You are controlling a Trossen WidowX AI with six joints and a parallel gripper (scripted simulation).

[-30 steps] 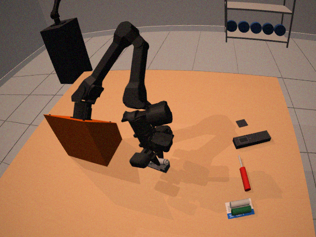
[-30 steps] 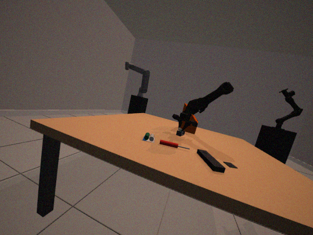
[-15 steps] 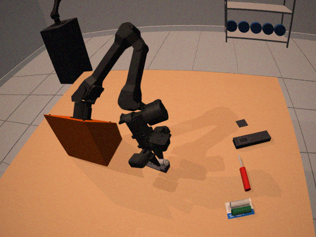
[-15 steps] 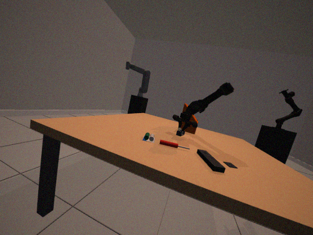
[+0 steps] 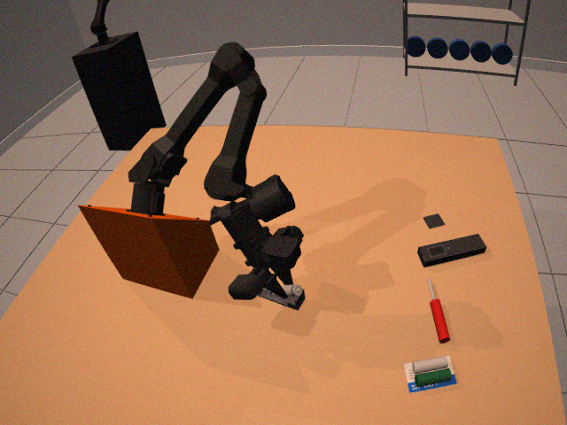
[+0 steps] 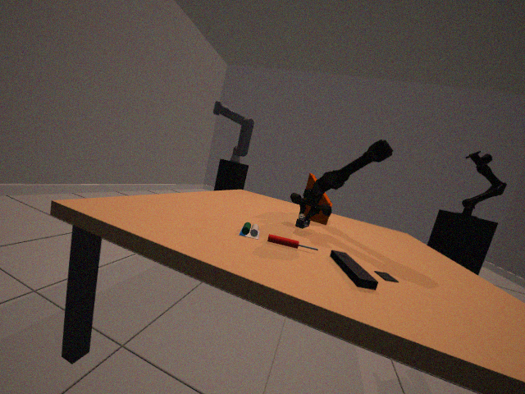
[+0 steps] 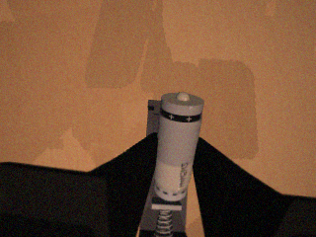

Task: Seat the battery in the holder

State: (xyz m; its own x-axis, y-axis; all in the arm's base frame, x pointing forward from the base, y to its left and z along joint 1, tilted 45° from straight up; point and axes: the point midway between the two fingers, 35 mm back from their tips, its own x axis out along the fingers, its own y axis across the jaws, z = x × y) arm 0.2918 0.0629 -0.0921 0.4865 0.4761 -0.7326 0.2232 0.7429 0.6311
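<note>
My gripper [image 5: 284,289] [image 6: 302,219] [image 7: 175,141] is shut on a white battery [image 5: 292,289] [image 7: 178,143] with a black band near its terminal end. It holds the battery low over the small dark grey holder [image 5: 292,302] [image 7: 152,115] on the orange table [image 5: 347,173]. In the wrist view the battery's flat end sits by the white plate of the spring [image 7: 165,228], and the terminal end points away from me, over the holder's far end. The battery hides the lip. I cannot tell whether the battery lies flat in the holder or is tilted.
An orange wedge-shaped block [image 5: 151,247] [image 6: 322,208] stands at the arm's base, left of the holder. To the right lie a black remote [image 5: 451,249] [image 6: 353,269], a small black cover [image 5: 433,221], a red screwdriver [image 5: 438,315] [image 6: 283,240] and a card with two spare batteries [image 5: 430,373] [image 6: 250,230].
</note>
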